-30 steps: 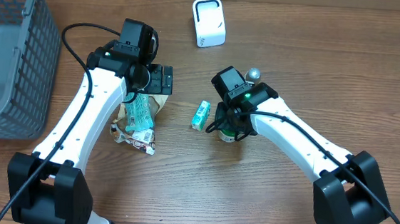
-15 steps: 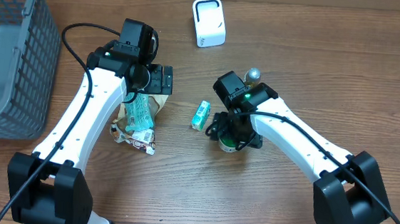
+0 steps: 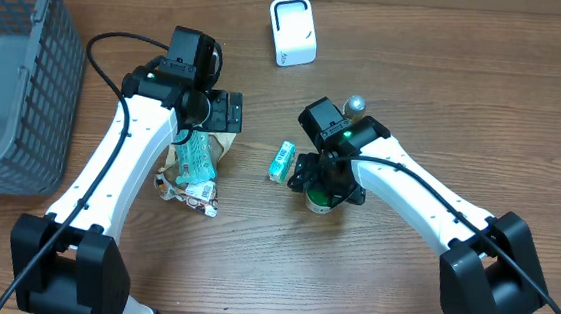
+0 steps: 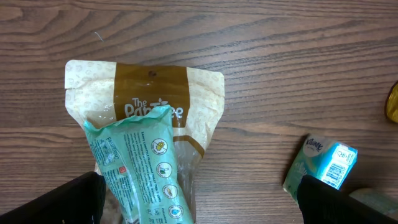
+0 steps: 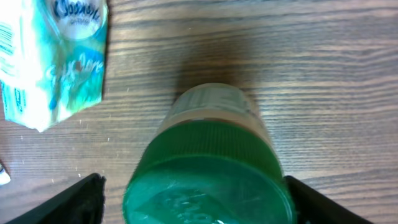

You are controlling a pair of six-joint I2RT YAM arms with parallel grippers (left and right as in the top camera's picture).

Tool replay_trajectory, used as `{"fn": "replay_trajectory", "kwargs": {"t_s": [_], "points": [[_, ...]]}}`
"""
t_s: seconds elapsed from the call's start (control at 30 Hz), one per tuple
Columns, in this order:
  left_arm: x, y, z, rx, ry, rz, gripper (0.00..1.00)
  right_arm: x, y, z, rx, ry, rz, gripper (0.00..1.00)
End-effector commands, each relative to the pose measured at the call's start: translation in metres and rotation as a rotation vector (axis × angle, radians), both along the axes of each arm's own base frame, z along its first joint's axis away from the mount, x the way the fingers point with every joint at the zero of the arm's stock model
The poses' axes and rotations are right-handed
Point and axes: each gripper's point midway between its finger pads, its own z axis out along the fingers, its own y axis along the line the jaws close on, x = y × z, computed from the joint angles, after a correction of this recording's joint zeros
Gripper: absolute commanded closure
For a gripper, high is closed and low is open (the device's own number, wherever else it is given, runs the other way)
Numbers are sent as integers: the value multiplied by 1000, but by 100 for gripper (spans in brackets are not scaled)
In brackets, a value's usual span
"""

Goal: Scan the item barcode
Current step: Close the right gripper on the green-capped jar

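A jar with a green lid (image 5: 208,162) stands on the wooden table, its pale body showing under my right arm (image 3: 319,204). My right gripper (image 5: 196,193) is open and straddles the lid; a thin gap shows at the left finger (image 5: 81,199), and the right finger (image 5: 317,202) sits right at the rim. A small teal tissue pack (image 3: 280,161) lies just left of the jar. The white scanner (image 3: 292,31) stands at the back. My left gripper (image 4: 199,205) hangs open over a green wipes packet (image 4: 143,168) lying on a brown-and-cream pouch (image 4: 146,99), holding nothing.
A grey plastic basket (image 3: 11,76) fills the far left of the table. More small wrappers (image 3: 189,198) lie in front of the pouch pile. A silver round object (image 3: 357,103) sits behind my right wrist.
My right gripper's jaws have spread wider around the jar, and the jar now sits slightly nearer the table's front. The left arm has not moved.
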Motion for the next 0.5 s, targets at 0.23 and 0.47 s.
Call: {"fn": "replay_trajectory", "kwargs": {"t_s": [0.23,0.47], "points": [[4,-5,7,-5,-21,-23,0,3,-9,-17,-32,-35,-44,17],[4,-5,7,-5,-21,-23,0,0,-11,-29,-29,-34,-66,17]]}}
